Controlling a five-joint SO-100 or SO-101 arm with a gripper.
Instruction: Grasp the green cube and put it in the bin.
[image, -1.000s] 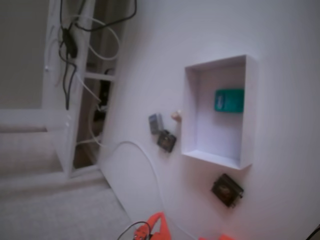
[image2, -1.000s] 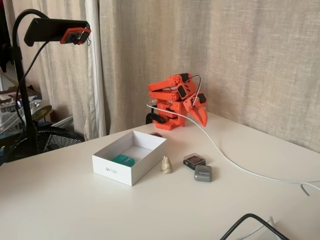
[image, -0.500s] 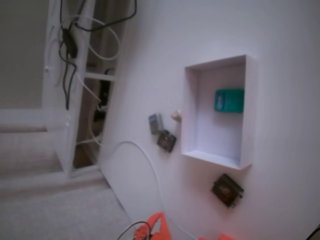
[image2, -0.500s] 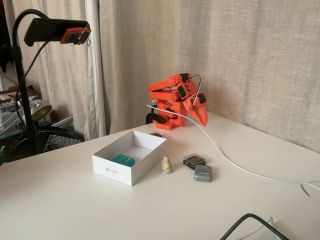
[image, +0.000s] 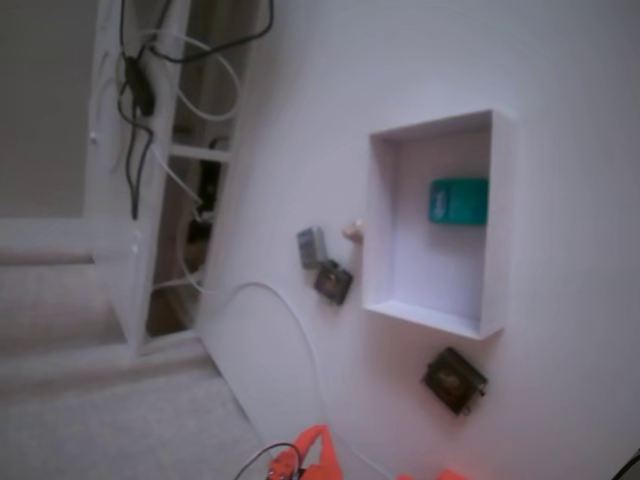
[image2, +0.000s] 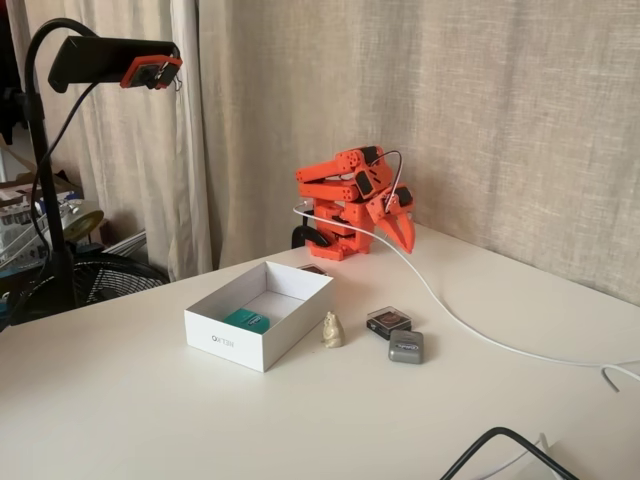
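Top-down fixed view
cube: the green cube (image: 459, 200) lies flat inside the bin (image: 503, 225), against the wall on the right of this view; placing looks done.
clutter: grey block (image: 311, 246) and two dark tags (image: 333, 281) sit outside the bin, apart from the cube.

Side fixed view
arm: folded low over its base, well apart from the bin (image2: 240, 343); reads as parked.
hand (image2: 402, 230): tips appear together, gripping nothing.
cube (image2: 246, 320): resting on the bin floor, near the front wall.
cable: white lead trails across the tabletop (image2: 150, 420).
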